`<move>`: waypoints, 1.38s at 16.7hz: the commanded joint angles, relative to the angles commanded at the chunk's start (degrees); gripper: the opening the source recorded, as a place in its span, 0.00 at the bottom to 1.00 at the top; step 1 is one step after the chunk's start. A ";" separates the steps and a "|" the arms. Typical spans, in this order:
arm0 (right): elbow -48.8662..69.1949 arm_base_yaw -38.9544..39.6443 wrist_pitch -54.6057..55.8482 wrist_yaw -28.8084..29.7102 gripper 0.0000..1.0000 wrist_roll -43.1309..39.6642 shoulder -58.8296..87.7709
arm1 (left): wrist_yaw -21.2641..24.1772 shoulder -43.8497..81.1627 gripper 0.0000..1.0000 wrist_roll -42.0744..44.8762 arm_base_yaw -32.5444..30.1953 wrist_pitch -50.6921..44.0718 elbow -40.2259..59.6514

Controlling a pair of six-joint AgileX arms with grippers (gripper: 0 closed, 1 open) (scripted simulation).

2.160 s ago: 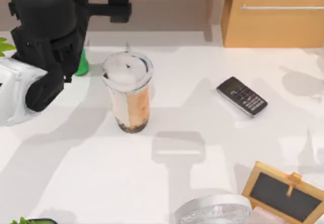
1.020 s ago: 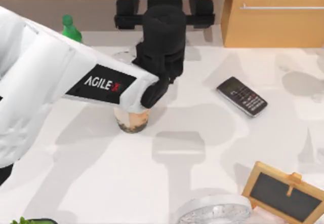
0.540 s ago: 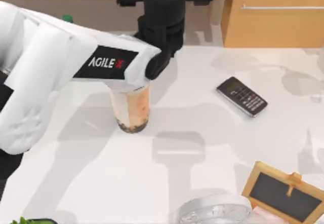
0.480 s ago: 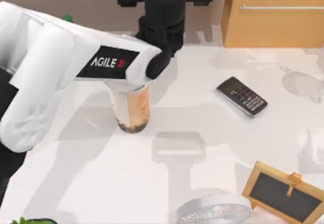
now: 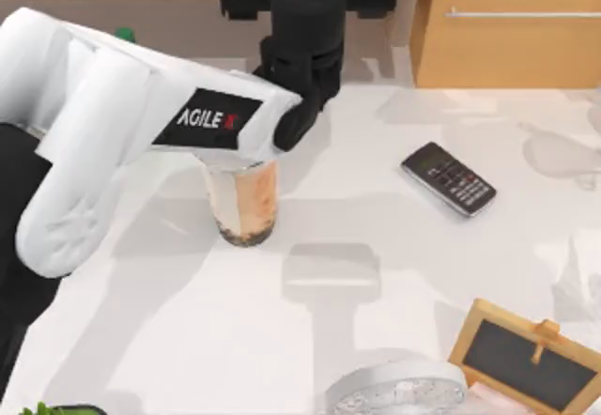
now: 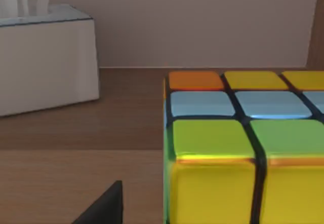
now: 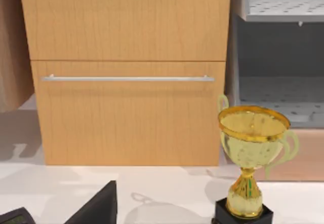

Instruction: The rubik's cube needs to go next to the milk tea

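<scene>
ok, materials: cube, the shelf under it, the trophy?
Cube: looks like glossy plastic, with coloured tiles on a dark grid and highlights along the edges. Shelf: wood or wood laminate, matte, with visible grain. Trophy: shiny gold cup, metal or metallised plastic, on a dark base.

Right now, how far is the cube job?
Done: nothing placed. In hand: the left arm reaches over the milk tea toward the back shelf, where the rubik's cube sits on wood close before its camera, not gripped. Left: grasp, carry it beside the cup.
</scene>
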 joint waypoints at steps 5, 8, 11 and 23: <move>0.00 0.00 0.00 0.00 1.00 0.00 0.00 | 0.00 0.00 0.47 0.00 0.00 0.00 0.00; 0.00 0.00 0.00 0.00 1.00 0.00 0.00 | 0.00 0.00 0.25 0.00 0.00 0.00 0.00; 0.00 0.00 0.00 0.00 1.00 0.00 0.00 | 0.00 0.00 0.02 0.00 0.00 0.00 0.00; 0.00 0.00 0.00 0.00 1.00 0.00 0.00 | -0.06 -1.65 0.00 0.02 -0.07 -0.72 -0.80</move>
